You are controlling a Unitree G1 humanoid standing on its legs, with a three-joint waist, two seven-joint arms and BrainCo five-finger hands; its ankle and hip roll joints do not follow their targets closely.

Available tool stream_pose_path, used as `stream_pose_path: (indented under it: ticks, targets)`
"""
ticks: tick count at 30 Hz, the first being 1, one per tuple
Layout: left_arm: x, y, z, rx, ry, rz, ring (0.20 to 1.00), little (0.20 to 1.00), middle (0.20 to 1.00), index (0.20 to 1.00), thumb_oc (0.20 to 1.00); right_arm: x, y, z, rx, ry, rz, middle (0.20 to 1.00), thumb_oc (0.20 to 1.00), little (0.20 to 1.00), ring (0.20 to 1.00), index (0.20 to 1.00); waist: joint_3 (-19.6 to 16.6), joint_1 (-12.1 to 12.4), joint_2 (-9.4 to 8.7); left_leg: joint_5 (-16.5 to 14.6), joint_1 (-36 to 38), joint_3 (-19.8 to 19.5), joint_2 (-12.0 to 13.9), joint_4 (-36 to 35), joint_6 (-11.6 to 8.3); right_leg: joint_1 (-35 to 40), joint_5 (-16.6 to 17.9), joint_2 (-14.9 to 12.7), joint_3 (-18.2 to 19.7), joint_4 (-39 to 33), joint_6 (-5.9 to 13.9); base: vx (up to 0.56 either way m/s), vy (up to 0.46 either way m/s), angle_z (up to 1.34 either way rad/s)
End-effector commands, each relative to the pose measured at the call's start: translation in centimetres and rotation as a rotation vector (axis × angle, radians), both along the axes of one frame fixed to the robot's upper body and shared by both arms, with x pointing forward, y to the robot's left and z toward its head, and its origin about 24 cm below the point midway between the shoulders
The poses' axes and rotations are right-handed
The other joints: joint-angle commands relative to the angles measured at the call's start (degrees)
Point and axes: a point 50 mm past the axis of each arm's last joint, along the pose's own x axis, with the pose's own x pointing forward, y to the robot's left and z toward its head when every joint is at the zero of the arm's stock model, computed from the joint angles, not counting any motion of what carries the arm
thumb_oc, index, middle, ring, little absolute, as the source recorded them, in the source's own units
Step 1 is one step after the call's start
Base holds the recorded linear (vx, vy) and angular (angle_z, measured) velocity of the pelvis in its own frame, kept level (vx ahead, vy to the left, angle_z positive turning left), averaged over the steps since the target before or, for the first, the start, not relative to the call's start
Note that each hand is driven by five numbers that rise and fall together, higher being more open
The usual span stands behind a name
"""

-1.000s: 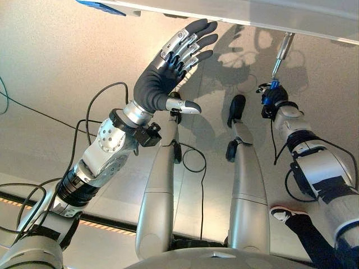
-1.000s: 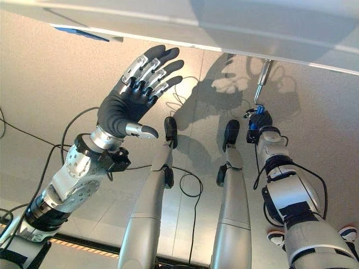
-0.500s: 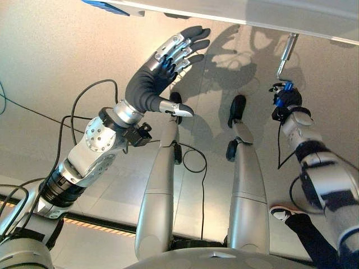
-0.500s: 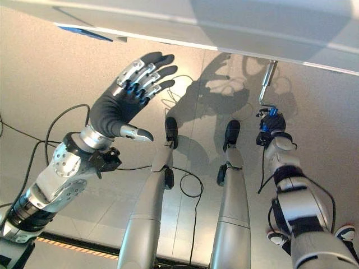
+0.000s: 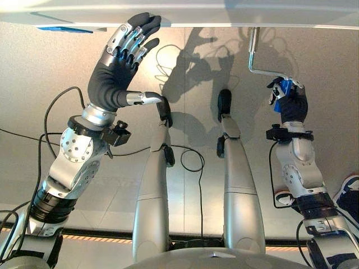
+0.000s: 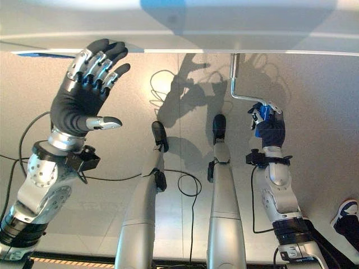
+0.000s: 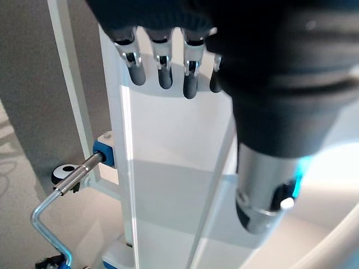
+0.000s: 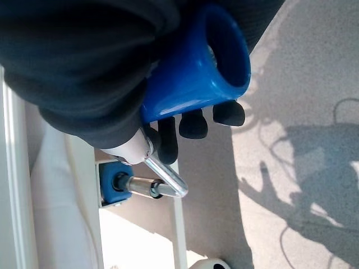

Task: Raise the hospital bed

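Observation:
The hospital bed's white frame (image 5: 224, 14) runs along the far edge of the eye views. A silver bent crank (image 5: 253, 47) comes out of it and ends in a blue handle (image 5: 284, 88). My right hand (image 5: 293, 106) is shut on that handle. In the right wrist view its fingers (image 8: 193, 124) curl round the blue handle (image 8: 196, 67), and the crank rod (image 8: 164, 174) leads to a blue socket (image 8: 112, 189). My left hand (image 5: 111, 75) is raised and open, with straight fingers (image 7: 164, 73) at the white bed panel (image 7: 168, 185).
A blue part (image 5: 63, 28) sits under the bed's edge at the far left. A person's shoe (image 6: 348, 216) stands on the grey floor at the right. In the left wrist view, the crank (image 7: 47, 210) shows beside the bed's leg.
The camera has shifted. My right hand has swung the blue handle out to the right of the crank shaft. My left hand has barely moved, still near the bed's edge.

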Motion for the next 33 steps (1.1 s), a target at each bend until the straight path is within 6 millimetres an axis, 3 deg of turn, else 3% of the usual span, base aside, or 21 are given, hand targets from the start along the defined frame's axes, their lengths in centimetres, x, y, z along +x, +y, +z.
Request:
stream_pose_path:
  ticks: [1, 2, 3, 6, 7, 9, 16, 22, 29, 33]
  targets:
    - [-2.5, 0.1, 1.9, -0.034, -0.156, -0.047, 1.0, 1.0, 1.0, 1.0, 1.0, -4.9, -2.4, 8.7, 0.122, -0.58, -0.071, 0.2, 0.2, 0.2, 0.2, 0.2, -1.1, -1.8, -1.36, -7.1, 2.1, 0.1, 0.0, 6.4, -0.21, 3.6, 3.4, 1.6, -2.0, -4.2, 4.05, 0.0, 0.0, 0.0]
    - [-2.6, 0.1, 2.0, -0.033, -0.161, -0.05, 1.0, 1.0, 1.0, 1.0, 1.0, -5.1, -1.9, 9.1, 0.098, -0.593, -0.038, 0.2, 0.2, 0.2, 0.2, 0.2, -1.1, -1.8, -1.44, -7.0, 2.0, 0.1, 0.1, 6.4, -0.22, 3.5, 3.4, 1.7, -2.0, -4.3, 4.04, 0.0, 0.0, 0.0]
    - [-2.8, 0.2, 2.1, -0.028, -0.165, -0.064, 1.0, 1.0, 1.0, 1.0, 1.0, -5.2, -0.5, 9.4, 0.052, -0.59, 0.109, 0.2, 0.2, 0.2, 0.2, 0.2, -1.1, -1.7, -1.82, -6.9, 1.8, 0.2, 0.2, 6.5, -0.24, 3.4, 3.7, 1.7, -2.0, -4.4, 4.0, -0.01, -0.012, -0.03]
    - [-3.0, 0.2, 2.1, -0.032, -0.163, -0.079, 1.0, 1.0, 1.0, 1.0, 1.0, -5.4, 0.1, 9.5, 0.024, -0.588, 0.185, 0.2, 0.2, 0.2, 0.2, 0.2, -1.1, -1.8, -2.03, -6.8, 1.7, 0.2, 0.2, 6.5, -0.29, 3.4, 3.8, 1.7, -2.0, -4.4, 4.01, 0.0, -0.008, -0.01]
    - [-3.0, 0.1, 2.0, -0.032, -0.149, -0.109, 1.0, 1.0, 1.0, 1.0, 1.0, -5.1, 1.9, 9.3, -0.025, -0.541, 0.354, 0.2, 0.2, 0.2, 0.2, 0.2, -1.1, -1.7, -2.32, -6.6, 1.6, 0.1, 0.3, 6.5, -0.36, 3.5, 4.0, 1.8, -2.1, -4.5, 4.0, -0.01, -0.02, -0.03]
    - [-2.8, -0.1, 1.8, -0.024, -0.134, -0.128, 1.0, 1.0, 1.0, 1.0, 1.0, -4.6, 3.3, 8.8, -0.064, -0.474, 0.488, 0.2, 0.2, 0.2, 0.2, 0.2, -1.1, -1.4, -2.43, -6.3, 1.5, 0.0, 0.4, 6.5, -0.43, 3.6, 4.2, 1.7, -2.4, -4.7, 4.0, -0.01, -0.018, -0.01]
    - [-2.0, -0.9, 1.3, 0.042, -0.114, -0.142, 1.0, 1.0, 1.0, 1.0, 1.0, -2.4, 8.9, 6.5, -0.193, -0.26, 0.81, 0.2, 0.2, 0.2, 0.2, 0.2, -1.1, 0.2, -1.68, -5.5, 1.8, -0.3, 0.4, 5.9, -0.76, 4.3, 4.6, 1.4, -3.2, -5.2, 3.89, 0.0, 0.0, 0.0]
    - [-1.7, -1.7, 1.3, 0.039, -0.121, -0.169, 1.0, 1.0, 1.0, 1.0, 1.0, -1.1, 12.0, 5.6, -0.281, -0.179, 0.918, 0.2, 0.2, 0.2, 0.2, 0.2, -1.1, 1.3, -0.82, -5.3, 2.1, -0.6, 0.5, 6.0, -0.89, 4.6, 4.6, 1.1, -3.5, -5.0, 3.81, 0.0, 0.0, 0.0]
    - [-1.1, -2.6, 1.4, 0.01, -0.12, -0.195, 1.0, 1.0, 1.0, 1.0, 1.0, 0.7, 14.6, 4.9, -0.397, -0.128, 0.914, 0.2, 0.2, 0.2, 0.2, 0.2, -1.1, 2.3, -0.1, -5.4, 2.7, -0.7, 0.4, 6.1, -0.9, 5.0, 4.5, 0.9, -3.6, -4.9, 3.78, 0.0, 0.0, 0.0]
    - [-0.7, -3.7, 1.3, -0.035, -0.102, -0.249, 1.0, 1.0, 1.0, 1.0, 1.0, 4.7, 15.9, 1.9, -0.434, 0.06, 0.796, 0.2, 0.2, 0.2, 0.2, 0.2, -1.1, 3.7, 1.09, -5.4, 2.9, -0.8, 0.3, 6.0, -0.82, 5.3, 4.6, 0.7, -3.8, -5.0, 3.63, 0.0, 0.0, 0.0]
